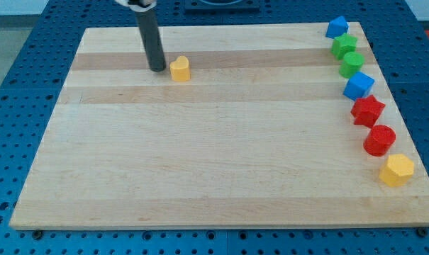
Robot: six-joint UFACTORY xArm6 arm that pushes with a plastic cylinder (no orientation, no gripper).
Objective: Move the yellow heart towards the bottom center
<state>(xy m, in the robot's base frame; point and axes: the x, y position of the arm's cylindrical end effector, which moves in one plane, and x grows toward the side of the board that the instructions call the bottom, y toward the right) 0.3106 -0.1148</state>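
Bottom centre of the pale wooden board (221, 198) lies bare; along the view's right edge stand a yellow hexagonal block (396, 170), two red blocks, a blue cube (358, 86), two green blocks and a second blue block. Far up, left of centre, the small yellow heart block (180, 69) sits near the top edge — the task barely begun. My tip (157, 69) — a bare rod, nothing to open or clench — rests just beside the heart's left, not above it.

A pale wooden board (221, 163) carries a yellow heart (180, 69) at upper left of centre, with my tip (157, 69) just left of it. Down the right edge run a blue block (336, 27), green block (344, 46), second green block (352, 64), second blue block (358, 86), red block (368, 110), red cylinder (379, 139) and yellow hexagon (397, 170).
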